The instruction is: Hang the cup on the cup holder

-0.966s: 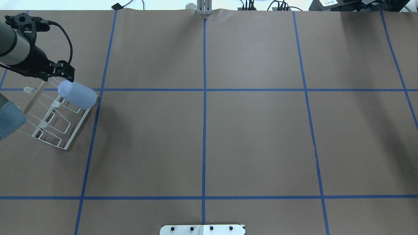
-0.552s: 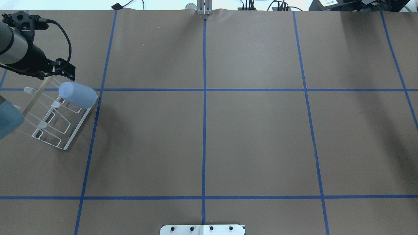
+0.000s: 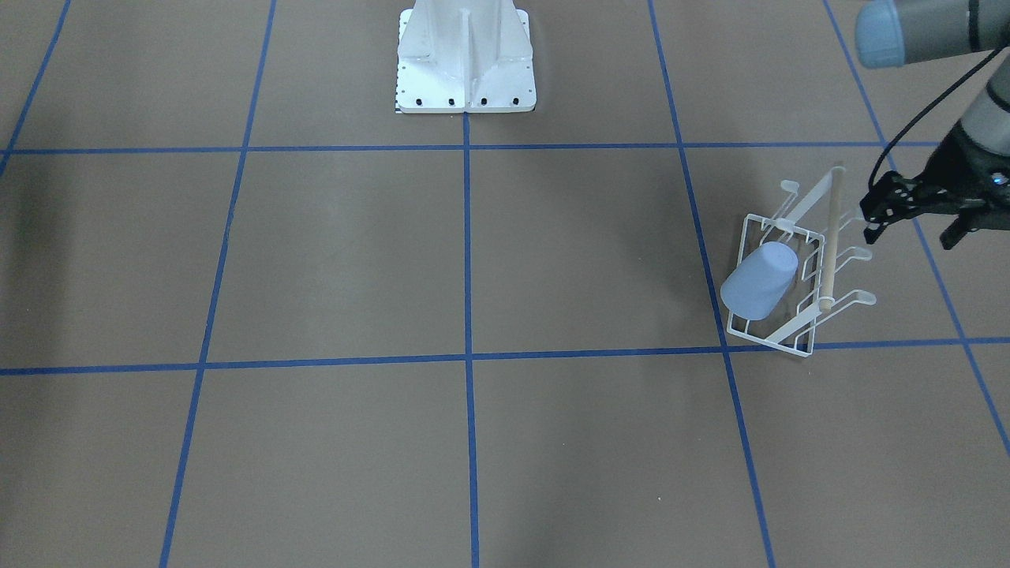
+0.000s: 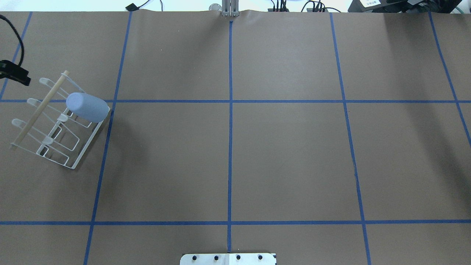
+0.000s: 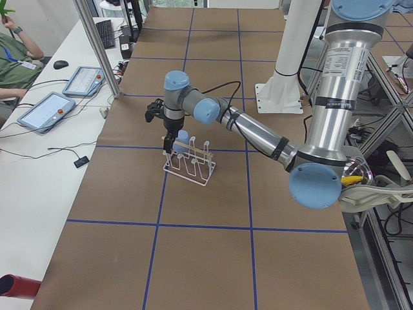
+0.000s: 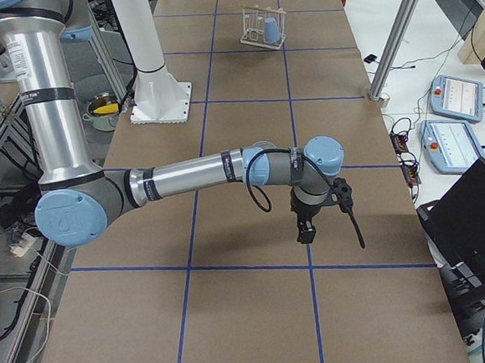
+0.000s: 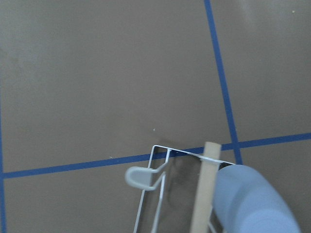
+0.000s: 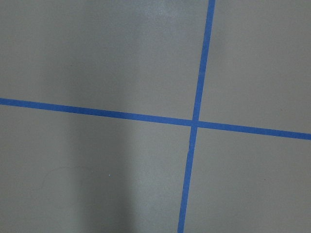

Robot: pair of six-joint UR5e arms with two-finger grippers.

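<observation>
With the pale blue-grey plastic tumbler (image 3: 759,282) sitting tilted on the white wire rack (image 3: 789,330), my left gripper (image 3: 909,233) at the frame's right edge stood open and empty, so I judged only withdrawal remained.

Pale blue-grey cup (image 4: 87,107), hung mouth-down and tilted on an end prong of the white wire cup holder (image 4: 48,140), rack standing upright near the table's left edge, wooden rod (image 4: 39,109) along its top

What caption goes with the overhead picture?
Pale blue plastic cup hanging tilted on a white wire rack with a wooden rod.
</observation>
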